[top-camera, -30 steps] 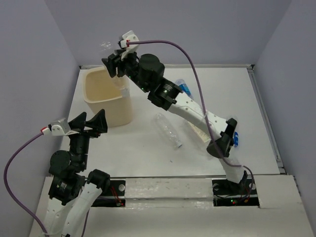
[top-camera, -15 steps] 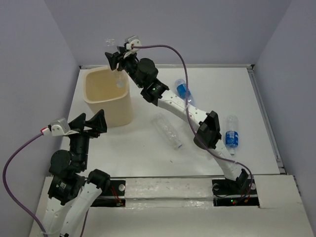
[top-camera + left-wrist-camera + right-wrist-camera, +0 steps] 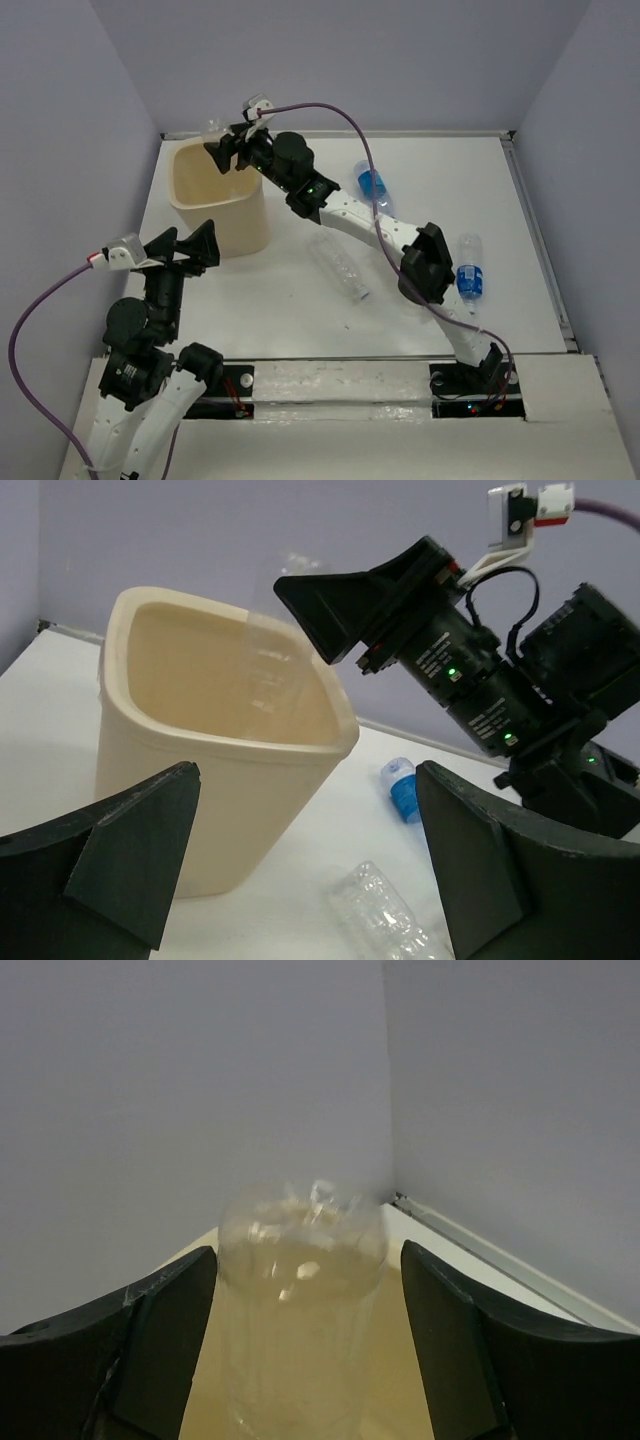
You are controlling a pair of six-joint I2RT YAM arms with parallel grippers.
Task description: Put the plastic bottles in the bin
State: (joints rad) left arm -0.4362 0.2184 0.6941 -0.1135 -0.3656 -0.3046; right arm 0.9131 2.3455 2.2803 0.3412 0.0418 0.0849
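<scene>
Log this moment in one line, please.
right gripper: clear bottle between fingers above bin, grip unclear | left gripper: open, empty | table: ribbed bottle, two blue-label bottles

right gripper (image 3: 222, 152): dropped toward bin (image 3: 200, 203) | clear bottle (image 3: 212, 127): lower

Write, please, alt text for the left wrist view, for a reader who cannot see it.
The right hand reaches over a cream bin with a clear bottle at its fingertips. A blue-labelled bottle and a ribbed bottle lie on the white table beyond, framed by the open fingers of the left hand.
</scene>
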